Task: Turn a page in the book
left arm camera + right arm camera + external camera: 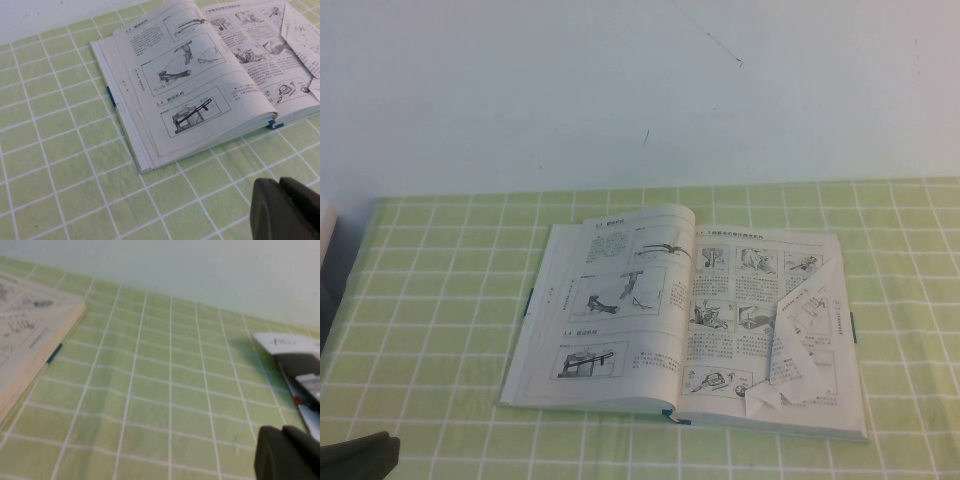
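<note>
The book lies open on the green checked tablecloth, with white pages of small print and drawings and a thin blue-green cover edge. The page on its right side is lifted and folded inward, crumpled at the lower corner. The book also shows in the left wrist view with the folded page, and its edge shows in the right wrist view. My left gripper is shut and empty over the cloth, near the book's front left corner; it shows at the high view's bottom left. My right gripper is shut and empty, over cloth to the right of the book.
A white, black and red object lies on the cloth near my right gripper. A dark object sits at the table's left edge. A pale wall rises behind the table.
</note>
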Available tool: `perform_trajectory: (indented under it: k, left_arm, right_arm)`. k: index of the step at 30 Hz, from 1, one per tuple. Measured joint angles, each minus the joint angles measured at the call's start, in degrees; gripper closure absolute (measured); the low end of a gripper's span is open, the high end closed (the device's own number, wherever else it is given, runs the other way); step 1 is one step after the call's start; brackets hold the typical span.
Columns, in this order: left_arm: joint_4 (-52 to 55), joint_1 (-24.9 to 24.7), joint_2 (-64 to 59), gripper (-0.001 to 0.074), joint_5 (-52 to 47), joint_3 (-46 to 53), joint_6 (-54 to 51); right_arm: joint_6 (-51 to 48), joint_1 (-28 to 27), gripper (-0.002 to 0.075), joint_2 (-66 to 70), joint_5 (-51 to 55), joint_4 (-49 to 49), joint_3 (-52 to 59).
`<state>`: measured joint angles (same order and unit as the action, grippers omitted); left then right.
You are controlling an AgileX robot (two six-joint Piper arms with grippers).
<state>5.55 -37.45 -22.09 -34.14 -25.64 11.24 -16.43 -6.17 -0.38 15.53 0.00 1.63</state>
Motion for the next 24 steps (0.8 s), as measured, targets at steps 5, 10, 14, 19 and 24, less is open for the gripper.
perform_trajectory:
  k: [5, 10, 14, 19, 24]
  left_arm:
    - [0.0, 0.0, 0.0, 0.0737, 0.0, 0.0, 0.0]
    - [0.0, 0.0, 0.0, 0.0737, 0.0, 0.0, 0.0]
    - [0.0, 0.0, 0.0, 0.0737, 0.0, 0.0, 0.0]
    - [0.0, 0.0, 0.0, 0.0737, 0.0, 0.0, 0.0]
    - [0.0, 0.0, 0.0, 0.0739, 0.0, 0.0, 0.0]
  right_arm:
    - [0.5, 0.0, 0.0729, -0.3, 4.1, -0.7, -0.2]
    - [0.6, 0.0, 0.0729, -0.3, 4.9, -0.7, -0.3]
    - [0.6, 0.0, 0.0729, -0.3, 4.9, -0.7, -0.3]
    - [0.7, 0.0, 0.0729, -0.3, 4.9, -0.7, -0.3]
    - [0.7, 0.0, 0.0729, -0.3, 5.0, -0.7, -0.3]
